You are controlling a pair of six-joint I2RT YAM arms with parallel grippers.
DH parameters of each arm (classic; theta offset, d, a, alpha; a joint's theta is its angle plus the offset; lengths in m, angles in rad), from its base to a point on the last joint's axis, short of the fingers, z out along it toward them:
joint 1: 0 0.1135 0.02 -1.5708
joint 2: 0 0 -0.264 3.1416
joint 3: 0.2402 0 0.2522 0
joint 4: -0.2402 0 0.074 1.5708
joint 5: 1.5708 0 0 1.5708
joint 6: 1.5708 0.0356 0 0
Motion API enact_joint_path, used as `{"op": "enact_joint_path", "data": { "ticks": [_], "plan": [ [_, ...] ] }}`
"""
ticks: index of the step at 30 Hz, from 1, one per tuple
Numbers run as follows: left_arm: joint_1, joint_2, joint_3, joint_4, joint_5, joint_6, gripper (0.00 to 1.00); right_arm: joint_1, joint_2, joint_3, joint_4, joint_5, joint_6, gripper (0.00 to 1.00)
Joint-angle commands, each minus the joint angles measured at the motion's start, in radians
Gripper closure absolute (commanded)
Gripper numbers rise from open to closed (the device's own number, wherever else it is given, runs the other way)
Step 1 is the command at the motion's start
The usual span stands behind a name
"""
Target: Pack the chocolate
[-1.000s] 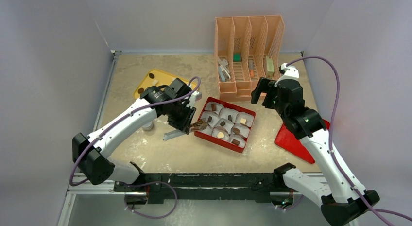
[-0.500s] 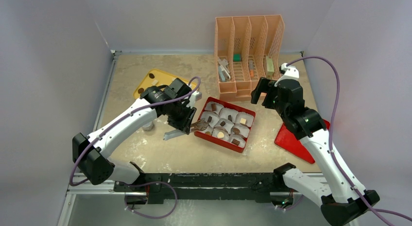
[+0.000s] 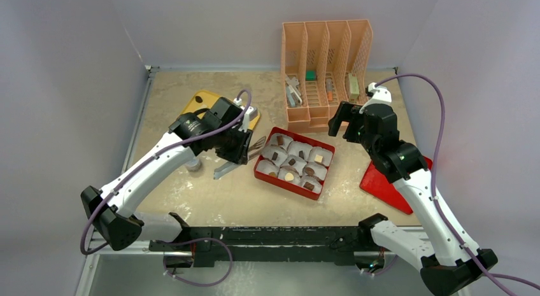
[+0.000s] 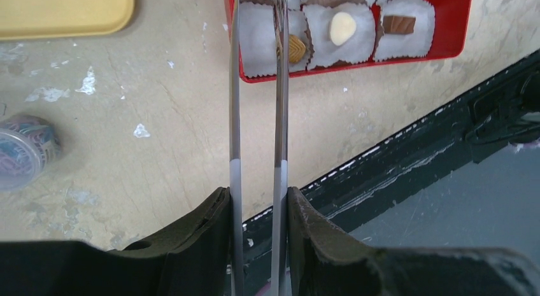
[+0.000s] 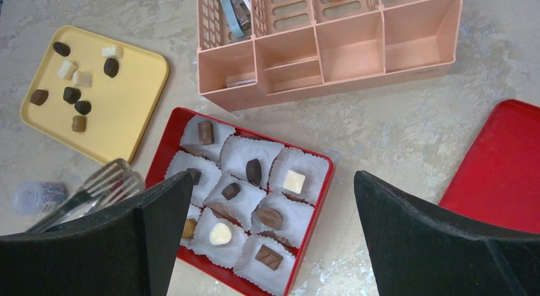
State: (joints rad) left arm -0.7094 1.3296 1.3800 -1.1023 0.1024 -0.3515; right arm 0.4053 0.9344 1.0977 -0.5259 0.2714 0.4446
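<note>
While the left arm reaches out over the table (image 3: 255,207), a small clear jar (image 4: 22,149) stands on the table beside it at the far left. Behind it lies a yellow tray (image 5: 130,95) carrying several loose pieces of chocolate (image 5: 71,94), dark brown, tan and cream-white, spread apart from one another. The left gripper (image 4: 256,200) has its jaws clenched on a pair of metal tongs (image 4: 235,137), squeezing the two blades near their handle end so that they run almost parallel. The tongs point toward the far left corner of a red box (image 4: 453,22). Their tips pass out of the top of the left wrist view, so whether they pinch anything cannot be told; in the right wrist view they lie just beside the box's left edge.

Inside the box, white crinkled paper cups (image 5: 245,153) sit in three rows of three. Each visible cup holds one piece, among them a cream cube, a cream oval, a tan round and several dark ones. Behind the box stands a peach organizer (image 3: 325,67) with small items in its slots. The right gripper (image 3: 344,123) hangs above the table between organizer and box, jaws spread wide and released, grasping nothing. At the far right a red lid (image 5: 503,162) lies flat on the table, apart from the box.
</note>
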Motion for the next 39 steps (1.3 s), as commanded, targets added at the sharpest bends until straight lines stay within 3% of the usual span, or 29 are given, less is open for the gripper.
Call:
{"op": "enact_joint_path", "data": {
  "ticks": [1,6,12,21,39],
  "plan": [
    [-0.003,-0.063,0.048,0.049,-0.092,-0.092,0.68,-0.002,-0.020,0.016,0.023,0.005,0.001,0.01],
    [-0.002,-0.113,0.032,0.038,-0.246,-0.193,0.68,-0.003,-0.022,0.012,0.023,0.005,0.000,0.01],
    [-0.001,-0.176,-0.092,0.074,-0.296,-0.302,0.68,-0.002,-0.021,0.009,0.033,-0.006,0.006,0.01],
    [-0.004,-0.213,-0.308,0.194,-0.218,-0.315,0.68,-0.002,-0.029,0.011,0.022,-0.006,-0.001,0.01],
    [-0.003,-0.090,-0.518,0.250,-0.210,-0.292,0.64,-0.003,-0.022,-0.002,0.033,0.003,-0.008,0.01]
  ]
}}
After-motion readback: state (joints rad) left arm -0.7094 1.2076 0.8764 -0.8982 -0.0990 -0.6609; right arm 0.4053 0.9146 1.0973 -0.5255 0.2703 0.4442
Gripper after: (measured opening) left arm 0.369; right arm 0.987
